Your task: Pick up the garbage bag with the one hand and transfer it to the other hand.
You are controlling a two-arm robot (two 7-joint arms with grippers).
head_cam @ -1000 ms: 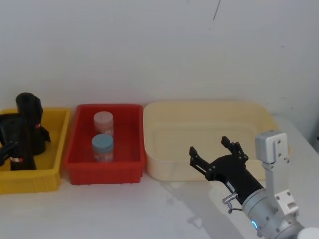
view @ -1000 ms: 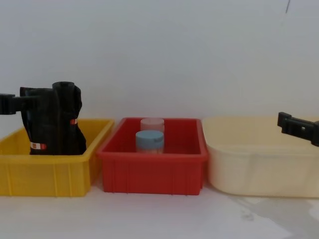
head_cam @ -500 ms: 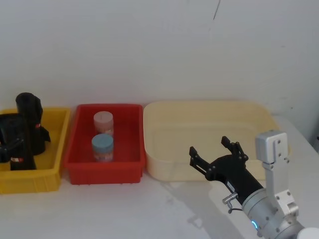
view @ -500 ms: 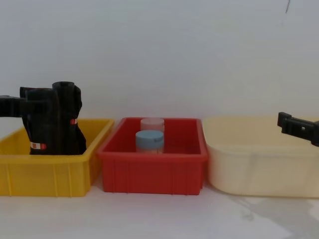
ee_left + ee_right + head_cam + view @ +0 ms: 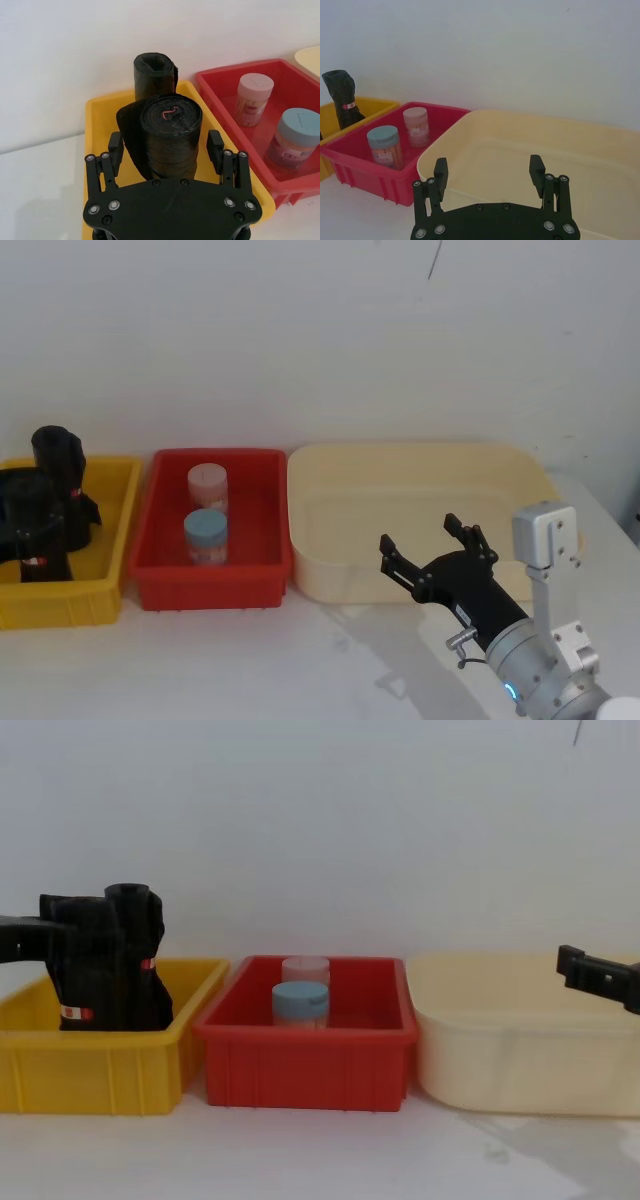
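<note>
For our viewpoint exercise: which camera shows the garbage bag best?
Left wrist view: the garbage bag stands close, between the left gripper's open fingers. Head view catches it near its edge; chest view shows its side and label.

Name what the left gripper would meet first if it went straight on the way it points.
The garbage bag in the yellow bin, which seemingly stands between the left gripper's open fingers.

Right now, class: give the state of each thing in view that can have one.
garbage bag: upright in yellow bin, ungripped
left gripper: open, straddling garbage bag
right gripper: open, by cream tub
slimmer roll: upright, behind garbage bag
blue-lidded jar: capped, upright
pink-lidded jar: capped, upright
</note>
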